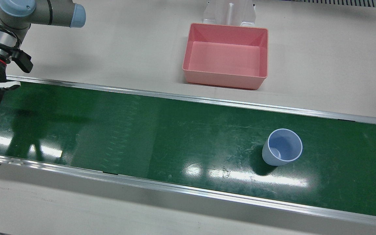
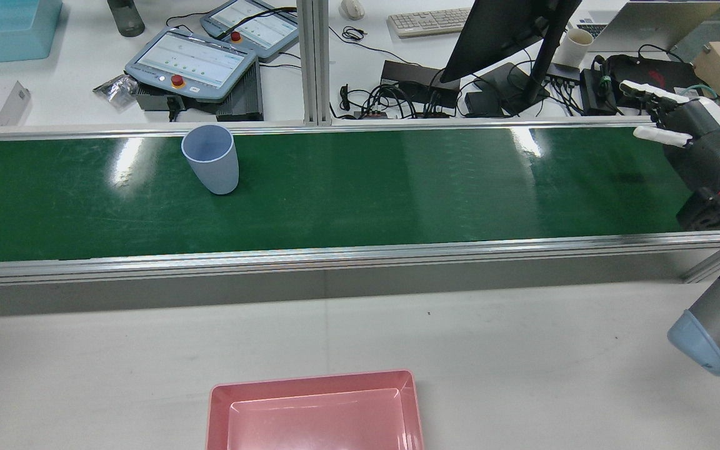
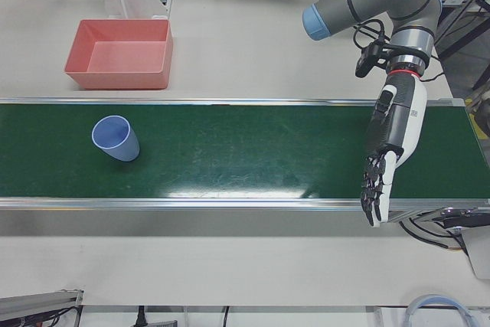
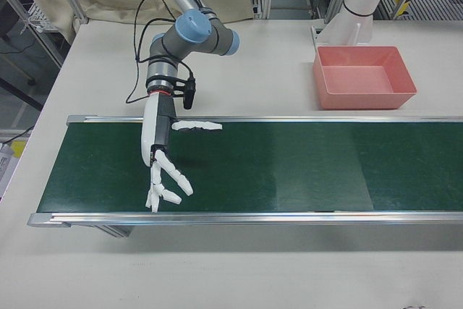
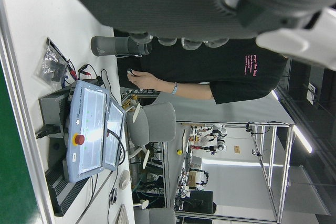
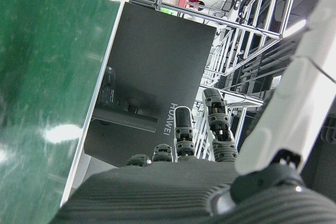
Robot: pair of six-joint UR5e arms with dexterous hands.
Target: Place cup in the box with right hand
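Observation:
A pale blue cup stands upright on the green belt, out in front of the pink box; it also shows as the cup and the cup. The box sits empty on the white table beside the belt. My right hand hovers open over the belt's far end, a long way from the cup, its fingers spread with nothing in them. At the opposite end my left hand hangs open above the belt, fingers pointing out nearly level. The right-front view does not show the cup.
Beyond the belt lie teach pendants, a monitor, cables and a keyboard. A white pedestal stands right behind the box. A person in a black shirt sits past the pendants. Aluminium rails edge the belt.

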